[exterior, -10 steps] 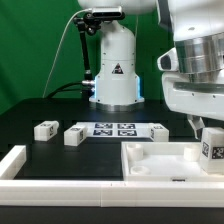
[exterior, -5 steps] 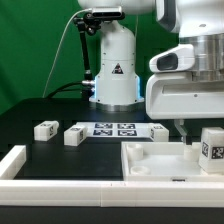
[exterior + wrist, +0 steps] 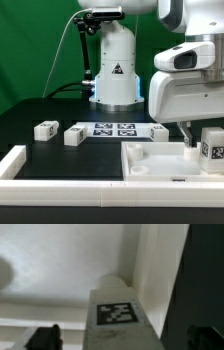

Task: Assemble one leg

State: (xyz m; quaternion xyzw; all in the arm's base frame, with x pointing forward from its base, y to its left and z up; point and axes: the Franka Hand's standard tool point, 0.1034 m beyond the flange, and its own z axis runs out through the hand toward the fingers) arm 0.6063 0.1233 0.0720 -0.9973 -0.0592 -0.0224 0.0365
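At the exterior view's right, the leg (image 3: pixel 212 143) stood upright on the white tray-like piece (image 3: pixel 150 165). Its fiducial tag (image 3: pixel 118 314) faced the wrist camera, and the gripper (image 3: pixel 125 338) was spread wide around it, a dark fingertip (image 3: pixel 44 337) on each side, gripping nothing. Behind, on the black table (image 3: pixel 30 110), lay the marker board (image 3: pixel 118 129), a small tagged block (image 3: pixel 45 129) and a second block (image 3: pixel 74 134); the arm's base (image 3: pixel 115 50) bore a triangle mark (image 3: pixel 117 70), too small to read.

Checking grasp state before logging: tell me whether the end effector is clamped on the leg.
No: in the wrist view the leg sits between the fingertips of the end effector with open gaps on both sides.
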